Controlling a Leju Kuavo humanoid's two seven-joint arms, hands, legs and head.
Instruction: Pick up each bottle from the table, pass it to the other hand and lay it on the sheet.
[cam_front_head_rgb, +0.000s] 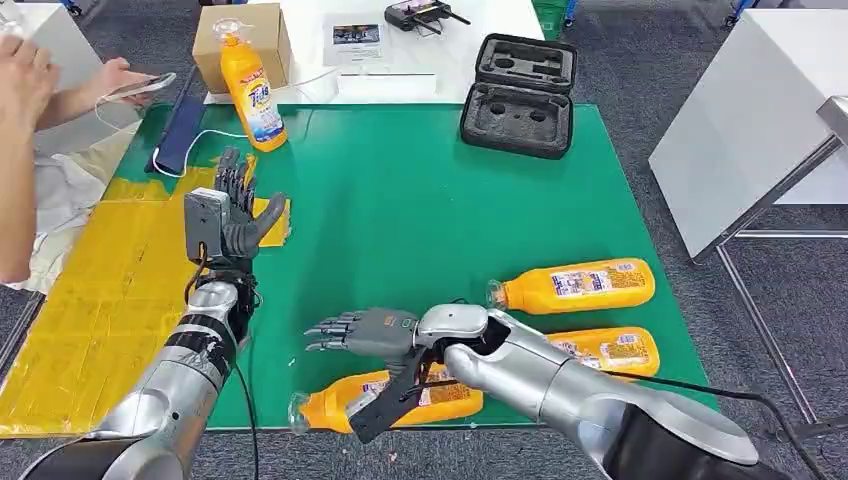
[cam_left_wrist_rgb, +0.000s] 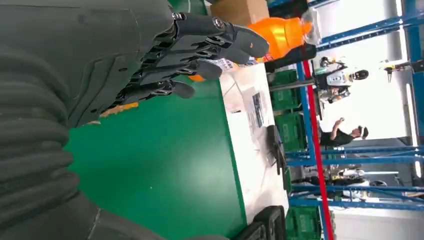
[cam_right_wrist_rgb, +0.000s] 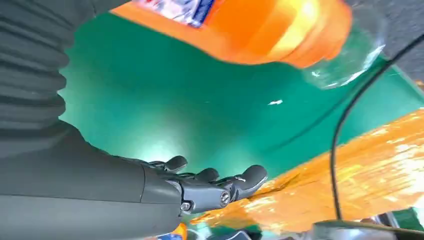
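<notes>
A: Nearest us, an orange plastic bottle with a clear cap (cam_front_head_rgb: 385, 398) lies flat at the green mat's (cam_front_head_rgb: 420, 210) front edge — the right hand (cam_front_head_rgb: 365, 332) hovers just above it, fingers spread, holding nothing.

B: And the left hand (cam_front_head_rgb: 232, 212)?

A: Raised, fingers apart, empty, over the yellow sheet's (cam_front_head_rgb: 110, 290) edge. Two more orange bottles (cam_front_head_rgb: 575, 287) lie right; one stands upright (cam_front_head_rgb: 252, 92) at the back.

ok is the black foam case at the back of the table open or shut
Open. In the head view the black case lies with its lid folded back, and the grey foam cutouts in both halves are exposed and empty.
</notes>
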